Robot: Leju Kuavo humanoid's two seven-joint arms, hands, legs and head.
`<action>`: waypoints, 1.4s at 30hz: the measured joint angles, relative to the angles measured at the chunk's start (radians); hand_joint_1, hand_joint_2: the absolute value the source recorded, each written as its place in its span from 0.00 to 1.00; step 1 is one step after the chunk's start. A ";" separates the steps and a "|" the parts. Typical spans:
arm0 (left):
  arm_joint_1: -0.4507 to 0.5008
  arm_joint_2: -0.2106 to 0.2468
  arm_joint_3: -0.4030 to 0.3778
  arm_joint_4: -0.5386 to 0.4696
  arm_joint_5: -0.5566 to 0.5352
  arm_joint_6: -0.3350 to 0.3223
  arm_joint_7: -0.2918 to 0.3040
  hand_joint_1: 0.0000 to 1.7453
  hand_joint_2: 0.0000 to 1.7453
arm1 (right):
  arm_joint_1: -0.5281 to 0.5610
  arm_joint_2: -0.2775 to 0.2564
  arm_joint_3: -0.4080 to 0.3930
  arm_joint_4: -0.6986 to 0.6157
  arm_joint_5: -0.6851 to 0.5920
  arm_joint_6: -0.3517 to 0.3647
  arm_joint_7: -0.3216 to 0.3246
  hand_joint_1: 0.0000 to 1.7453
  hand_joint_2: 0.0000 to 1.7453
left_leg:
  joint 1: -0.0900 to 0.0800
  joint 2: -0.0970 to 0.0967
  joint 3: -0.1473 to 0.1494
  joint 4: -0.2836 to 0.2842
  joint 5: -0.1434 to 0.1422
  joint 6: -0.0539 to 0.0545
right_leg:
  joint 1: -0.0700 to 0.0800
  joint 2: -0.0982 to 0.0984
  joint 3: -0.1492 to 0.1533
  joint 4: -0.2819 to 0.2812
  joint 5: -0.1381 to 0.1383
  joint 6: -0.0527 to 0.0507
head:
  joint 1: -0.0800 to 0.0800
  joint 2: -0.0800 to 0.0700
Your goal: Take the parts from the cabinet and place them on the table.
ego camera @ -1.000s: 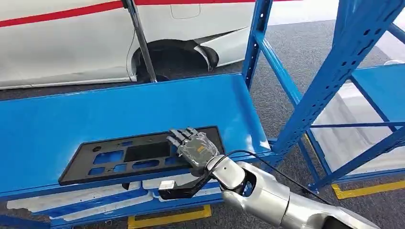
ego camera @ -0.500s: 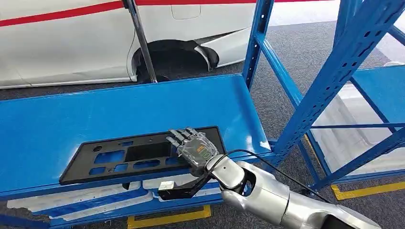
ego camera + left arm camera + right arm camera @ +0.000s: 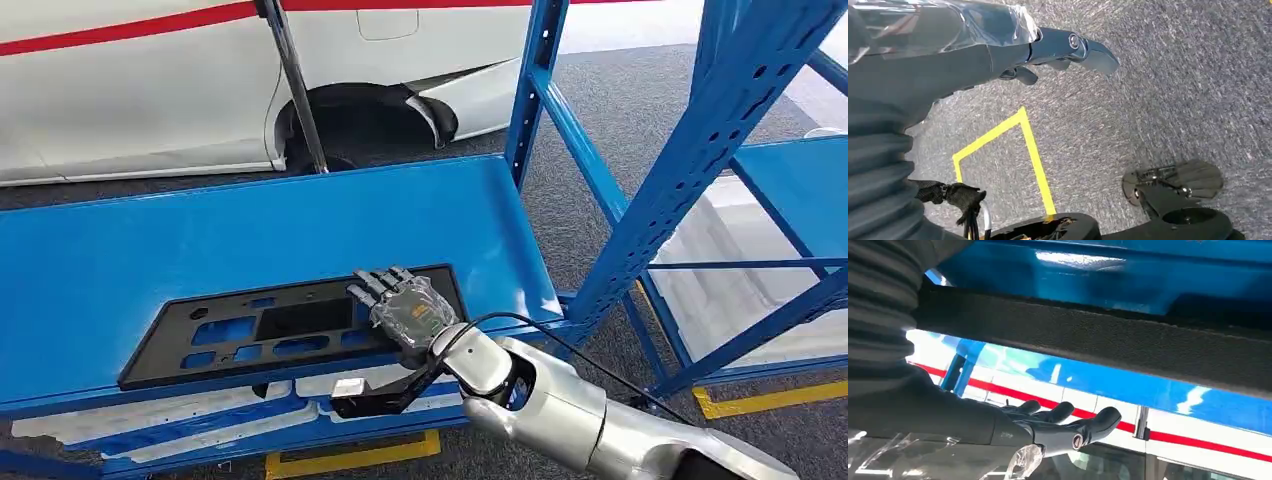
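A black flat part [image 3: 290,325] lay at lower centre on the blue cabinet shelf [image 3: 120,250] (glossy). The right hand [image 3: 405,310] rested on its right end, fingers extended, gripping nothing. Grey carpet and a white car [image 3: 150,90] filled the background. The left hand [image 3: 998,45] hung over carpet, fingers apart.

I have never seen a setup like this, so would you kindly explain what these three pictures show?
This is a humanoid robot with two silver arms. The head view looks down from its body at a blue shelf carrying a flat black plastic part with cut-outs. The right robot hand rests on that part's right end; it is not gripping. The right wrist view, from behind that hand, shows the part's edge close up. The left wrist view shows the left robot hand hanging over grey carpet with yellow tape, holding nothing. A white car stands behind.
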 joint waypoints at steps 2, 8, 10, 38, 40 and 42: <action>-0.003 0.000 0.000 0.000 0.001 0.000 0.000 0.00 1.00 | 0.000 0.000 0.000 0.000 0.000 0.000 0.001 0.00 1.00 | 0.000 0.000 0.000 0.000 0.000 0.000 | 0.000 0.000 0.000 0.000 0.000 0.000 | 0.000 0.000; -0.006 0.000 0.000 0.000 0.002 -0.003 0.000 0.00 1.00 | 0.000 0.000 0.000 0.000 0.000 0.000 0.001 0.00 1.00 | 0.000 0.000 0.000 0.000 0.000 0.000 | 0.000 0.000 0.000 0.000 0.000 0.000 | 0.000 0.000; -0.006 0.000 0.000 0.000 0.002 -0.006 -0.003 0.00 1.00 | 0.000 0.000 0.000 0.000 0.000 0.000 0.002 0.00 1.00 | 0.000 0.000 0.000 0.000 0.000 0.000 | 0.000 0.000 0.000 0.000 0.000 0.000 | 0.000 0.000; -0.140 0.012 -0.203 0.001 -0.478 -0.035 0.215 1.00 1.00 | 0.155 -0.079 -0.087 -0.168 0.061 -0.033 0.222 0.00 1.00 | 0.000 0.000 0.003 0.001 0.001 -0.001 | 0.000 -0.001 0.002 0.000 0.000 0.000 | 0.000 0.000; -0.160 0.009 -0.224 -0.002 -0.486 -0.043 0.228 1.00 1.00 | 0.224 -0.116 -0.120 -0.209 0.070 -0.045 0.227 0.00 1.00 | -0.001 0.000 0.002 0.001 0.000 -0.001 | -0.001 0.000 0.002 0.000 0.000 0.000 | 0.000 0.000; -0.168 0.008 -0.240 -0.005 -0.476 -0.048 0.222 1.00 1.00 | 0.254 -0.140 -0.144 -0.245 0.072 -0.054 0.217 0.00 1.00 | -0.001 0.002 0.001 0.001 0.000 -0.001 | -0.001 0.002 0.000 0.000 0.000 0.000 | 0.000 0.000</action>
